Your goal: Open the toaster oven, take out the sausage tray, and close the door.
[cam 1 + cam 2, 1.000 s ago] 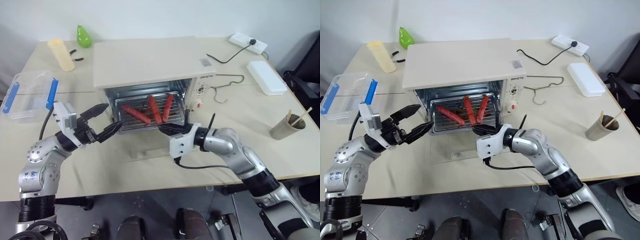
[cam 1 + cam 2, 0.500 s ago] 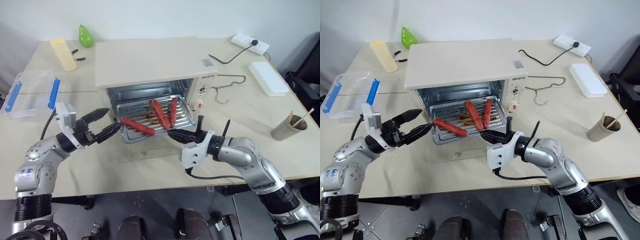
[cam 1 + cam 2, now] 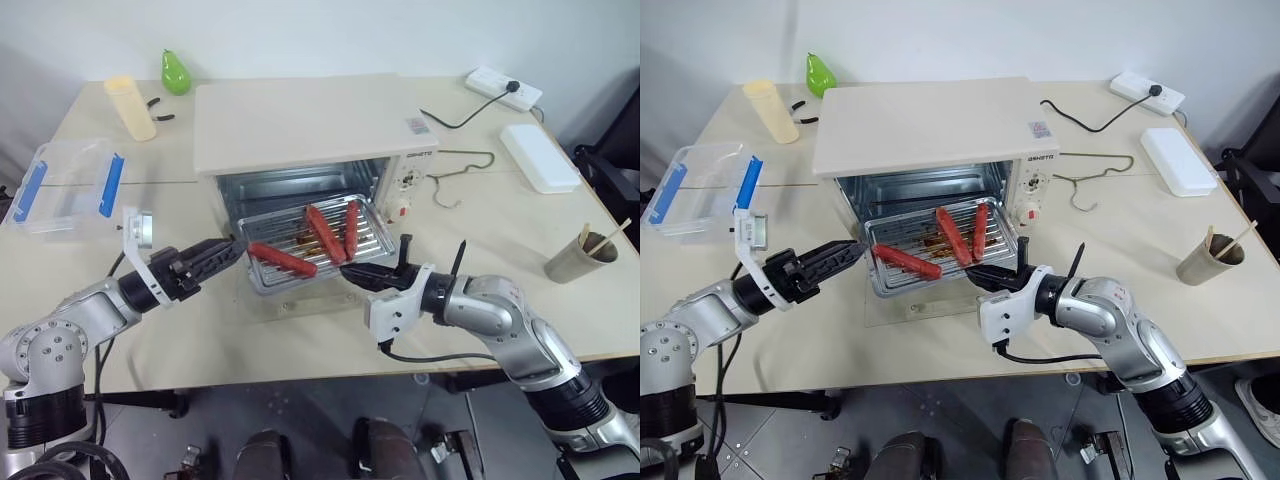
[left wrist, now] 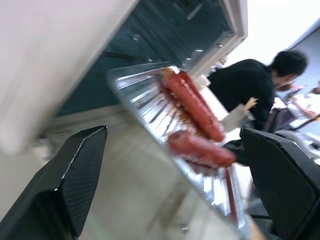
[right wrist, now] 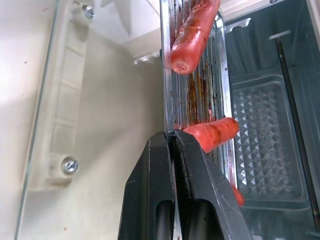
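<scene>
**Tray part-way out of open oven, right gripper pinching its front rim**

Head views: The large cream-white boxy toaster oven (image 3: 312, 120) sits mid-table with its glass-windowed cream-framed door (image 3: 300, 300) folded down flat on the tabletop in front of the cavity. The shallow silver ridged metal sausage tray (image 3: 318, 243) juts out of the opening over the door, carrying three red sausages: two side by side toward the right, one lying crosswise near the left front corner. The right gripper (image 3: 352, 273) has its black fingers pressed together on the near edge of the tray. The left gripper (image 3: 222, 256) is level, just left of the tray's left front corner, fingers spread, holding nothing. On the far left of the table lies a clear plastic box with blue clips (image 3: 62, 188); at the far edge stand a pale yellow cylindrical container (image 3: 131, 108) and a green pear-shaped object (image 3: 175, 72). To the right: a white power strip (image 3: 502, 87), a flat white rectangular case (image 3: 540, 155), and a tan cup with wooden sticks (image 3: 574, 254).

Left wrist view: Both black fingers (image 4: 75, 175) stand wide apart; the tray and sausages lie between and beyond them, untouched.

Right wrist view: The fingers (image 5: 162, 185) are clamped on the tray's thin rim, with the oven cavity beyond.
</scene>
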Action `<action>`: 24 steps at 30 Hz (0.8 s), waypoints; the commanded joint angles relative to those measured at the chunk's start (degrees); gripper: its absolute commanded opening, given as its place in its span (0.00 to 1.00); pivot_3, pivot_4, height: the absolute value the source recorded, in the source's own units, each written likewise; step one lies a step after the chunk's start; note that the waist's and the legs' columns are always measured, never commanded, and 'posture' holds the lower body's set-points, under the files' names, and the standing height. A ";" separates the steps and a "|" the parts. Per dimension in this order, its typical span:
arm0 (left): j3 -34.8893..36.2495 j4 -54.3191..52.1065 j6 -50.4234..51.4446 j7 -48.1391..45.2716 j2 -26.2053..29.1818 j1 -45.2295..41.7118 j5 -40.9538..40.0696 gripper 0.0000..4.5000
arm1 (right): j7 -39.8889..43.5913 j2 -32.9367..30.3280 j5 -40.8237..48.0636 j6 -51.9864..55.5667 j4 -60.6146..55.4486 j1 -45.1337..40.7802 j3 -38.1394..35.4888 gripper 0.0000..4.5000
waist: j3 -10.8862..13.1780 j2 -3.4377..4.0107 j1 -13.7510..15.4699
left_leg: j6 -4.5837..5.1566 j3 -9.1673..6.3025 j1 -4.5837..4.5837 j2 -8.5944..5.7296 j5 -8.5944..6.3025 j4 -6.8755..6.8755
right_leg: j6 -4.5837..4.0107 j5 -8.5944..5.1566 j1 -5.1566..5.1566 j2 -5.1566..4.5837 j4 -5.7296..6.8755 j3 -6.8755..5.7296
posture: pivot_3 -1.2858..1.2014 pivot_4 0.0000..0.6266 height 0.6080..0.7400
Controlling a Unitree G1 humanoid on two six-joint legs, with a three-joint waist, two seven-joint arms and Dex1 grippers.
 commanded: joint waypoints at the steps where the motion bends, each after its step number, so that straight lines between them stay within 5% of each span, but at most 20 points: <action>1: 1.66 3.53 5.37 9.17 -1.78 -2.50 -8.93 1.00 | 0.94 -1.62 2.62 -2.61 -1.93 -0.34 -1.46 0.00 | 0.00 0.00 0.04 | 0.00 0.00 0.00 0.00 0.00 0.00 | 0.00 0.00 0.00 0.00 0.00 0.00 | 0.52 0.24 1.00; 15: -4.33 14.19 5.83 35.64 -3.80 -5.13 -39.06 1.00 | 3.07 -3.83 4.81 -6.05 -1.60 0.30 -1.59 0.00 | 0.00 -0.04 0.12 | 0.00 -0.05 0.05 -0.03 0.00 0.02 | 0.00 0.00 0.06 -0.01 0.02 0.05 | 0.52 0.24 1.00; 24: -7.23 13.85 5.46 39.45 -1.83 -3.39 -44.36 0.47 | 3.19 -3.98 5.53 -6.67 -0.92 -0.26 -1.96 0.00 | -0.01 -0.04 0.06 | 0.00 -0.04 0.07 -0.05 0.00 0.04 | 0.00 0.00 0.07 0.01 0.02 0.05 | 0.52 0.24 1.00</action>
